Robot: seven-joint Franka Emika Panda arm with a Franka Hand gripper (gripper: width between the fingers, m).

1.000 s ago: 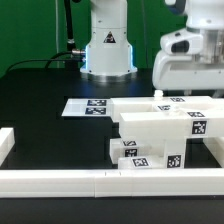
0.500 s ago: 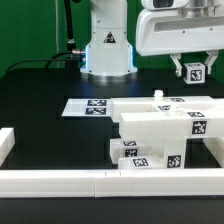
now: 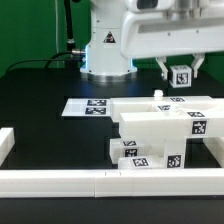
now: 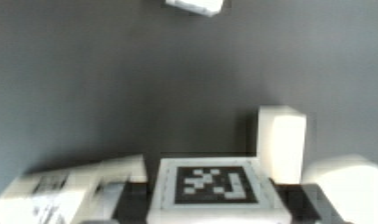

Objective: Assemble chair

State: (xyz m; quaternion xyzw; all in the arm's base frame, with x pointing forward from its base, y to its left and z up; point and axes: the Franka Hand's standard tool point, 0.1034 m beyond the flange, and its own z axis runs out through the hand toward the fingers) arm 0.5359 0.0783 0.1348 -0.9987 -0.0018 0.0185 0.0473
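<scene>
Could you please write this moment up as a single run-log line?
gripper: shut on small cube | small cube: held clear of table | other chair parts: on table | marker board: flat on table

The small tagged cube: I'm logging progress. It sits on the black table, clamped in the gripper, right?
Not on the table: the exterior view shows the small tagged cube clamped in the gripper but hanging in the air, higher than the chair parts.
</scene>
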